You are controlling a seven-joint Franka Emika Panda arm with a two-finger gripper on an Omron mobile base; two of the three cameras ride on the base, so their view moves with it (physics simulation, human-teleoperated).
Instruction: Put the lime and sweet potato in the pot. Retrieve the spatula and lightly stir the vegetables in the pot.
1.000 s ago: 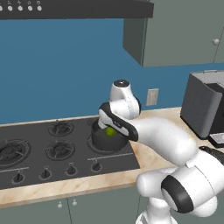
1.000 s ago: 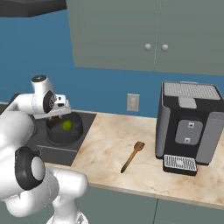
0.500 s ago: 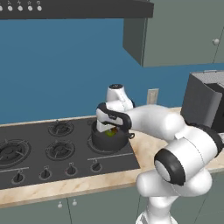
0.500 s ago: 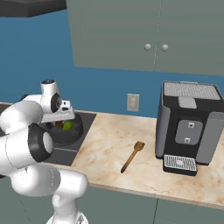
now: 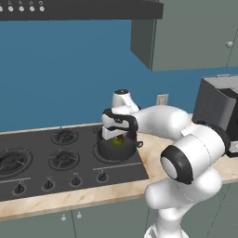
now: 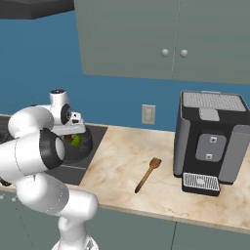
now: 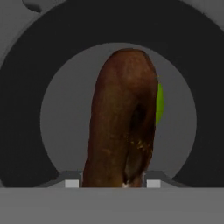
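The dark grey pot (image 5: 108, 149) stands on the stove's right burner, and the yellow-green lime (image 5: 119, 140) lies inside it. My gripper (image 5: 117, 134) hangs just above the pot's mouth, shut on the reddish-brown sweet potato (image 7: 120, 127). In the hand view the sweet potato stands up between the fingertips over the pot's floor (image 7: 65, 118), with the lime (image 7: 160, 105) peeking out behind its right side. From the right, the pot (image 6: 83, 146) and lime (image 6: 75, 140) sit partly behind my arm. The wooden spatula (image 6: 148, 174) lies on the counter, well right of the stove.
The black stove (image 5: 51, 162) has more burners to the pot's left and knobs along its front. A large coffee machine (image 6: 211, 141) stands on the counter beyond the spatula. Wall cabinets (image 6: 161, 39) hang overhead, and an outlet (image 6: 148, 114) is on the wall.
The arm's elbow and forearm have swung around while the hand stayed over the pot with the sweet potato. The lime and the spatula have not moved.
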